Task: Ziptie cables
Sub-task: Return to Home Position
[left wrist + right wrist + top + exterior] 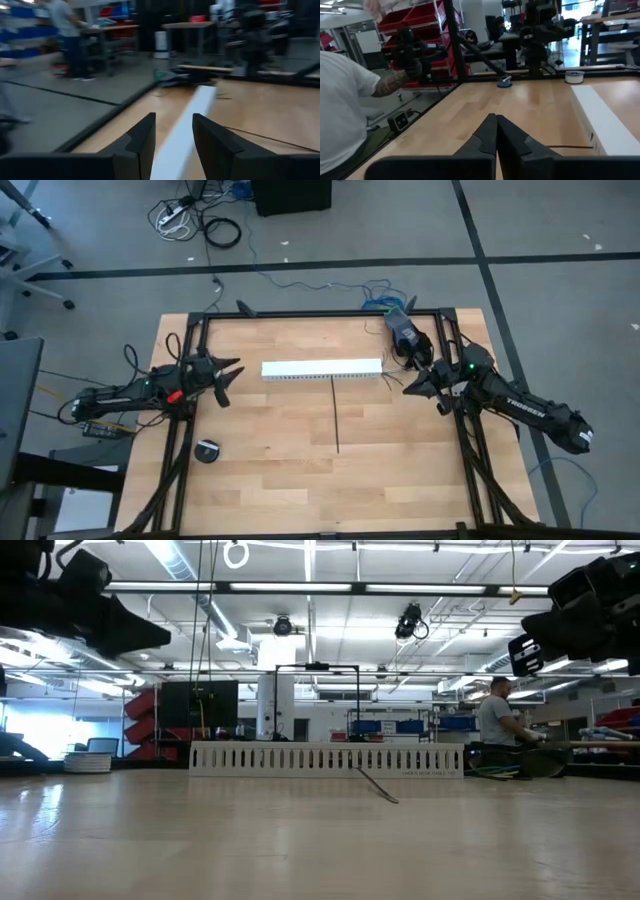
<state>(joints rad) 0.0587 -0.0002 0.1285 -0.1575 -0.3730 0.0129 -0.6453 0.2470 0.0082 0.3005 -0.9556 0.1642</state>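
The ziptie point(335, 415), a very thin, straight black plastic strip, lies flat on the table point(270, 480), a pale butcher-block top of jointed wood staves inside a black metal frame. One end of the strip is just beside the long side of the white channel point(322, 370), and it runs from there toward 6 o'clock, ending near the table's middle. The channel is a long, straight, matte white plastic box section with a row of narrow upright slots along its side. It lies crosswise toward 12 o'clock from the table's centre, with its lid on. Of the cables point(390, 381) only a few hair-thin curved ends show, at the channel's 3 o'clock end, and their colours cannot be told. A small round black disc point(208, 451) sits well apart at about 8 o'clock. The left gripper point(225, 375) hangs above the table at 9 o'clock from the channel. Its arm lies low and outstretched from the table's left edge, and its two dark wedge-shaped fingers point(142, 142) are partly open with nothing between them. The right gripper point(415, 385) hangs at 3 o'clock from the channel, just past that end, its arm reaching in slantwise from the right edge. Its fingers point(487, 135) are pressed flat together, gripping nothing. Beyond the table a person in a white sleeve point(340, 100) stands in the room.
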